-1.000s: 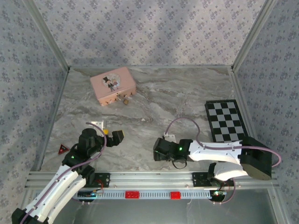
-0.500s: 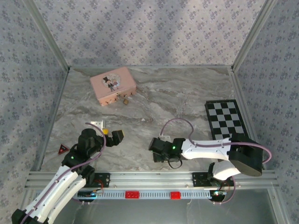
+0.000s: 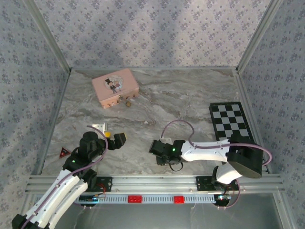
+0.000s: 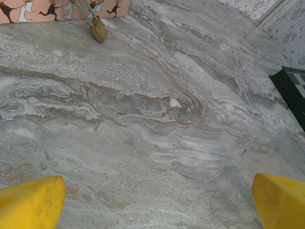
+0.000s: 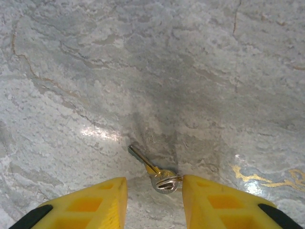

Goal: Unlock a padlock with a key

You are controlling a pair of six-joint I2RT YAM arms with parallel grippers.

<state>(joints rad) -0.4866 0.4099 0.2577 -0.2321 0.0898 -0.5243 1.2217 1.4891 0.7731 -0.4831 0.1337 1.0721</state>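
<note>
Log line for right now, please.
right pincer open astride key | key flat on table, ungripped | left pincer open, empty | padlock at pink box

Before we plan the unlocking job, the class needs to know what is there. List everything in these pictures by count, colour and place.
pink box: one, pink with a picture on its lid, far left of the table
padlock: one, brass with a silver shackle, at the box's front side
key: one, silvery, flat on the table
checkerboard: one, black and white, right side
triangle: one, red, near left edge
table: one, grey marble
left end effector: one, yellow fingers, open, near left
right end effector: one, yellow fingers, open, either side of the key's head
</note>
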